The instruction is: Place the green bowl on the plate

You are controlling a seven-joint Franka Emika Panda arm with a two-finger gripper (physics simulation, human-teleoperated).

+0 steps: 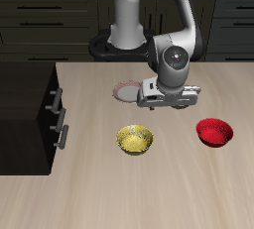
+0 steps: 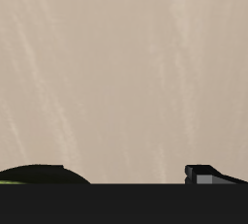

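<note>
The green bowl (image 2: 39, 175) shows in the wrist view, as a dark olive curved rim close under my hand. In the exterior view my arm hides most of it. My gripper (image 1: 171, 102) hangs low over the table just beside the plate (image 1: 125, 90), whose pinkish rim peeks out from behind the hand. One finger (image 2: 208, 174) stands far out to the side in the wrist view, and the other is hidden behind the bowl's rim. Nothing sits between the jaws, and the gripper (image 2: 124, 177) looks open.
A yellow bowl (image 1: 135, 140) sits nearer the table's front edge. A red bowl (image 1: 214, 132) lies off to one side. A dark cabinet (image 1: 30, 114) with drawer handles stands at the table's other side.
</note>
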